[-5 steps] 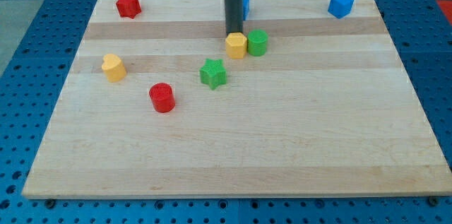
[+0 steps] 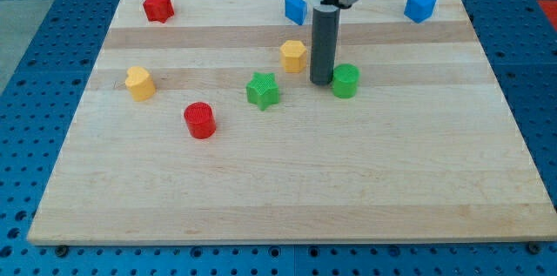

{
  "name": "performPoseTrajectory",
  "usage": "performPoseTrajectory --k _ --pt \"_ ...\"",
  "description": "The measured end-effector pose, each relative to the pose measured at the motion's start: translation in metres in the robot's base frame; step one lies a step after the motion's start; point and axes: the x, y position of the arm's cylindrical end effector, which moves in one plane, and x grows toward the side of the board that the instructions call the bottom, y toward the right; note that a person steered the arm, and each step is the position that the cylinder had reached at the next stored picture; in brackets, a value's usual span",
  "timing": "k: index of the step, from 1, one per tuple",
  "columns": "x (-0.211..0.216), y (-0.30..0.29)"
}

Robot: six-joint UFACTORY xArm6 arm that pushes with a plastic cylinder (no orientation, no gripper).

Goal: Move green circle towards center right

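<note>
The green circle (image 2: 345,81) is a short green cylinder a little right of the board's middle, in the upper half. My tip (image 2: 321,80) stands right against its left side. The dark rod rises from there to the arm's grey end at the view's top. The yellow hexagon block (image 2: 293,55) lies just up and left of the rod, apart from the green circle.
A green star (image 2: 262,90) lies left of my tip. A red cylinder (image 2: 199,120) and a yellow block (image 2: 139,83) lie farther left. A red block (image 2: 157,5) sits at the top left, a blue cube (image 2: 296,9) at top centre, a blue block (image 2: 419,5) at top right.
My tip has moved right and down, from behind the yellow hexagon to the green circle's left side. The green circle has slid right and down, away from the yellow hexagon.
</note>
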Motion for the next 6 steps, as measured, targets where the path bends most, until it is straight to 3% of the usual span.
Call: performPoseTrajectory --k 2,4,6 --pt "0.006 0.015" --pt "0.012 0.078" --pt "0.041 0.097"
